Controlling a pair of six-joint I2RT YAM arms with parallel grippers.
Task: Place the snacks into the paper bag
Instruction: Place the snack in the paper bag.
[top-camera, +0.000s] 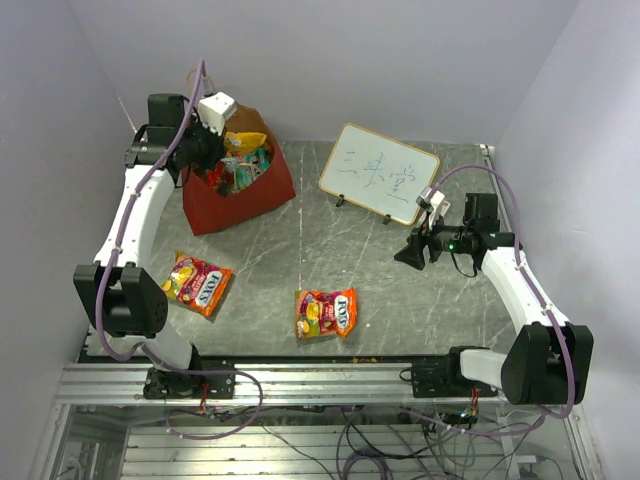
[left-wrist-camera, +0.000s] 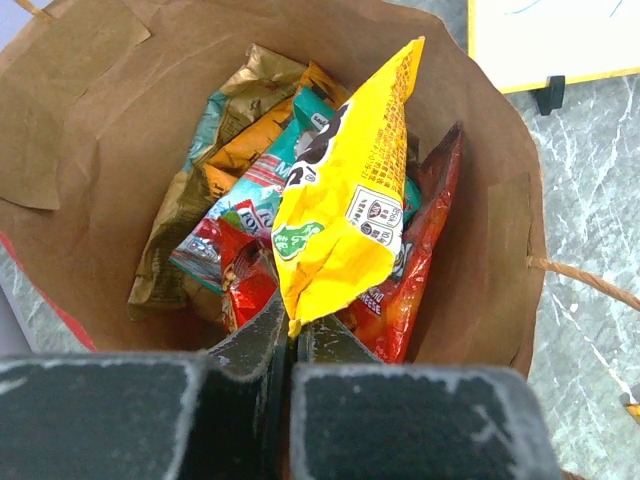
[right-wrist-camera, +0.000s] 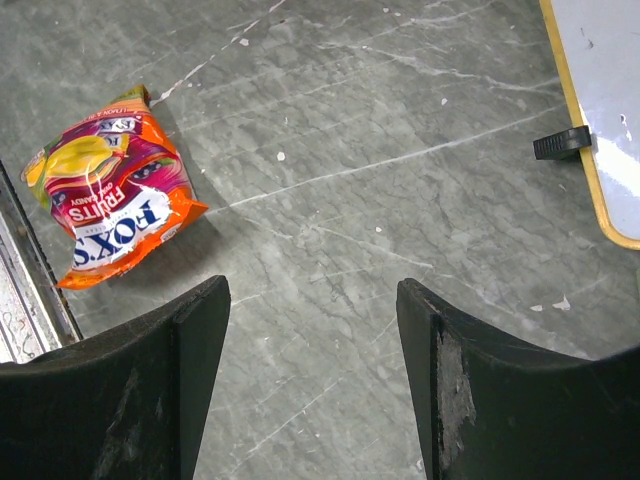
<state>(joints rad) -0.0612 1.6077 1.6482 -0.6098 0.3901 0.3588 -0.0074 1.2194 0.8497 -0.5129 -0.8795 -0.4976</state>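
Grey marbled table (top-camera: 400, 280) between bare white walls, with the paper bag (top-camera: 240, 195) standing at the far left corner. It looks well filled: teal, gold and red packets (left-wrist-camera: 250, 215) are stacked inside. The left tool (left-wrist-camera: 293, 325) is pinched tight on the lower corner of a yellow packet (left-wrist-camera: 345, 200), which stands up in the bag's mouth, not let go yet. Two orange candy packs (top-camera: 197, 283) (top-camera: 326, 312) lie on the table near the front edge, well apart from the bag, so I'd say most of the job is done and these two remain. The right tool (right-wrist-camera: 310, 295) hangs with its jaws apart, holding nothing, near the whiteboard (top-camera: 380, 172). I can't see the bag's bottom, or whether the yellow packet rests on the pile.
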